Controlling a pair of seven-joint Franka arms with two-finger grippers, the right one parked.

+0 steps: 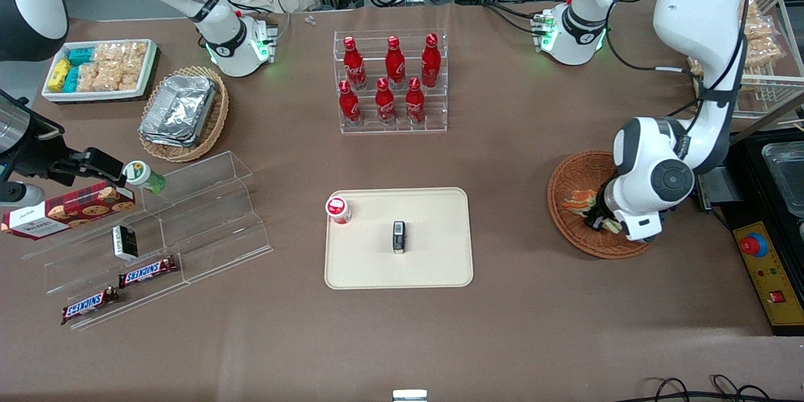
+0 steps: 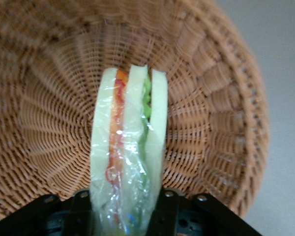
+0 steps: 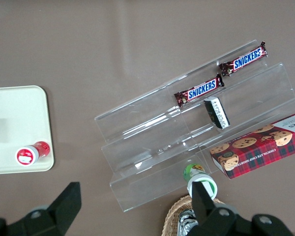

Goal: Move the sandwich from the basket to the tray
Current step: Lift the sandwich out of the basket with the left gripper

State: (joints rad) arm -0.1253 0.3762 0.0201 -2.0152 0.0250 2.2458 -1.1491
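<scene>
— Brown cloth covers the table; the basket [image 1: 568, 191] sits near the working arm's edge, well apart from the tray [image 1: 433, 264]. What could go wrong?

— The clear wrap is slick (my guess): the sandwich [image 2: 130, 147] could slide out on the lift or snag the wicker rim.

— Where is it now?

— Standing on edge inside the basket, between the jaws of the gripper [image 2: 125, 209], which looks clamped on its lower end.

basket [image 2: 221, 98] reddish-brown wicker | sandwich [image 2: 130, 147] white, orange, green | tray [image 1: 433, 264] cream
</scene>
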